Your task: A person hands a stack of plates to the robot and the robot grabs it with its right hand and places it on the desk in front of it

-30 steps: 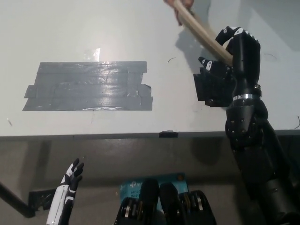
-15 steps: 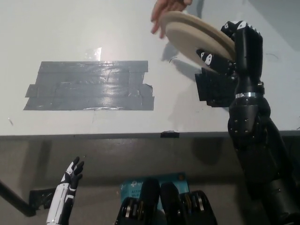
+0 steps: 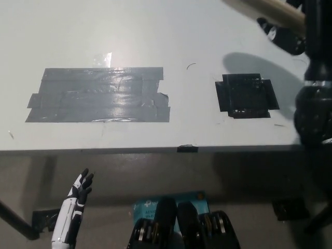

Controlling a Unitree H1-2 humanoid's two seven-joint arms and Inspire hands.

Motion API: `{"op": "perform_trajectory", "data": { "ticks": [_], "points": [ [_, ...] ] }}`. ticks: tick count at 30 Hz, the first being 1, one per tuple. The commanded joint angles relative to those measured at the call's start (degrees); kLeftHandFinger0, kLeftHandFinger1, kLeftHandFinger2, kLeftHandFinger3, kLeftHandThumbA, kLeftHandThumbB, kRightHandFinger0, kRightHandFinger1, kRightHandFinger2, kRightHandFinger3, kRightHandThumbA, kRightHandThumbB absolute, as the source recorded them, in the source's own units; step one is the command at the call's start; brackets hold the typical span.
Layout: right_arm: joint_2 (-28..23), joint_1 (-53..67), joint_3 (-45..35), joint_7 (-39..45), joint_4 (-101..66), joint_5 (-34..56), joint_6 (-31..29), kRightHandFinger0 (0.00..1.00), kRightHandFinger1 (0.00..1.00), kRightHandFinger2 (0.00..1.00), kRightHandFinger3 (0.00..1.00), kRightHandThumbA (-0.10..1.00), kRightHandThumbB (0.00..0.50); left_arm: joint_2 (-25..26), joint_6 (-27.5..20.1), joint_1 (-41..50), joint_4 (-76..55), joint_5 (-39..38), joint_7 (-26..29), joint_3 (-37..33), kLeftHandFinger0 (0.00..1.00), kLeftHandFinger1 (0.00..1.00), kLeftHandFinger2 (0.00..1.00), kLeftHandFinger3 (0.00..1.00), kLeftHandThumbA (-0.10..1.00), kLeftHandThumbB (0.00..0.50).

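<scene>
- Tabletop [image 3: 207, 31], pale grey, bore a wide patch of grey tape [image 3: 98, 95] at left and a square of black tape [image 3: 246, 96] at right.
- Plates [image 3: 270, 10] hung tilted at the top right corner, off the tabletop, with a shadow [image 3: 249, 61] just beyond the black tape.
- Right hand [image 3: 284, 37] clasped the plates from beneath.
- Left hand [image 3: 80, 189] rested low at left, below the tabletop's edge, fingers spread, empty.

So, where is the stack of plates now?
Head view, top right corner: the plates sit in the right hand, beyond the black tape square.
</scene>
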Motion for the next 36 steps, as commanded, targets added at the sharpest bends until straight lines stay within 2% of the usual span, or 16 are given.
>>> {"op": "perform_trajectory", "data": {
  "ticks": [1,3,5,7,8,12,17,19,20,22,25,30,32,34,35,36],
  "points": [
    [-3.9,-4.3,3.8,-3.9,2.5,-8.7,-2.8,0.0,0.0,0.03,0.02,0.83,0.032,1.4,-0.5,-0.4,-1.5,-0.1,-0.7,-0.2,1.0,1.0,1.0,1.0,1.0,0.216],
    [-5.6,-5.0,7.0,-5.7,6.6,-11.2,-4.8,0.0,0.0,0.07,0.18,0.84,0.034,1.4,-0.6,-0.2,-1.3,-0.1,-0.8,-0.3,1.0,1.0,1.0,1.0,1.0,0.21],
    [-6.7,-5.6,10.5,-6.9,9.9,-15.1,-3.9,0.0,0.0,0.07,0.07,0.97,0.046,1.3,-0.5,-0.1,-1.2,-0.2,-0.9,-0.4,1.0,1.0,1.0,1.0,1.0,0.214],
    [-7.2,-6.3,14.4,-9.1,14.0,-18.9,-3.2,0.0,0.0,0.06,0.01,0.99,0.073,1.2,-0.7,-0.1,-1.1,-0.3,-0.8,-0.4,1.0,1.0,1.0,1.0,1.0,0.21],
    [-7.5,-6.6,15.8,-10.0,15.1,-19.9,-2.9,0.0,0.0,0.04,0.0,0.94,0.087,1.0,-0.8,-0.1,-1.0,-0.4,-0.8,-0.4,1.0,1.0,1.0,1.0,1.0,0.21],
    [-7.0,-8.8,24.2,-16.1,24.3,-27.5,0.5,0.0,0.0,0.01,0.0,0.91,0.14,0.9,-0.8,-0.1,-1.0,0.2,-0.6,-0.5,1.0,1.0,1.0,1.0,1.0,0.217],
    [-4.6,-10.2,31.1,-15.3,33.8,-29.4,0.9,0.0,0.0,0.05,0.0,0.88,0.11,0.5,0.0,0.0,-1.7,0.3,-0.6,-0.6,1.0,1.0,1.0,1.0,1.0,0.22],
    [-3.5,-11.3,34.4,-17.7,38.7,-29.6,1.8,0.0,0.0,0.06,0.01,0.82,0.147,0.5,0.1,0.0,-1.9,0.5,-0.4,-0.7,1.0,1.0,1.0,1.0,1.0,0.214],
    [-3.2,-11.5,34.9,-18.0,39.9,-29.4,1.4,0.0,0.0,0.05,0.0,0.8,0.137,0.5,-0.1,0.0,-1.8,0.5,-0.5,-0.7,1.0,1.0,1.0,1.0,1.0,0.212],
    [-2.3,-12.4,36.6,-19.6,44.3,-28.1,1.0,0.0,0.0,0.03,0.0,0.86,0.111,0.6,-0.4,-0.3,-1.6,0.4,-0.5,-0.7,1.0,1.0,1.0,1.0,1.0,0.204],
    [-2.0,-12.9,38.6,-20.7,47.3,-28.2,1.3,0.0,0.0,0.06,0.01,0.84,0.103,0.7,0.0,-0.3,-1.9,0.5,-0.6,-0.8,1.0,1.0,1.0,1.0,1.0,0.21],
    [-2.7,-13.7,41.0,-21.2,49.2,-27.7,1.4,0.0,0.0,0.09,0.0,0.78,0.139,1.1,-0.4,-0.6,-1.7,0.9,-0.6,-0.8,1.0,1.0,1.0,1.0,1.0,0.214],
    [-2.9,-13.6,41.0,-20.0,48.9,-27.4,2.4,0.0,0.0,0.08,0.0,0.81,0.137,1.1,-0.7,-0.8,-1.3,0.8,-0.6,-0.8,1.0,1.0,1.0,1.0,1.0,0.217],
    [-4.4,-12.2,37.5,-8.0,42.2,-22.4,2.0,0.0,0.03,0.2,0.04,0.82,0.154,1.2,-0.3,-0.8,-1.5,1.3,-0.6,-0.9,1.0,1.0,1.0,1.0,1.0,0.219],
    [-5.8,-11.3,35.0,0.7,36.4,-18.5,2.1,0.0,0.08,0.26,0.11,0.77,0.199,1.3,-0.5,-1.1,-1.4,1.4,-0.5,-0.9,1.0,1.0,1.0,1.0,1.0,0.209],
    [-6.6,-10.7,33.1,7.4,32.2,-15.1,2.8,0.08,0.2,0.37,0.25,0.73,0.288,1.3,-0.8,-1.3,-1.2,1.5,-0.5,-0.9,1.0,1.0,1.0,1.0,1.0,0.206]
  ]
}}
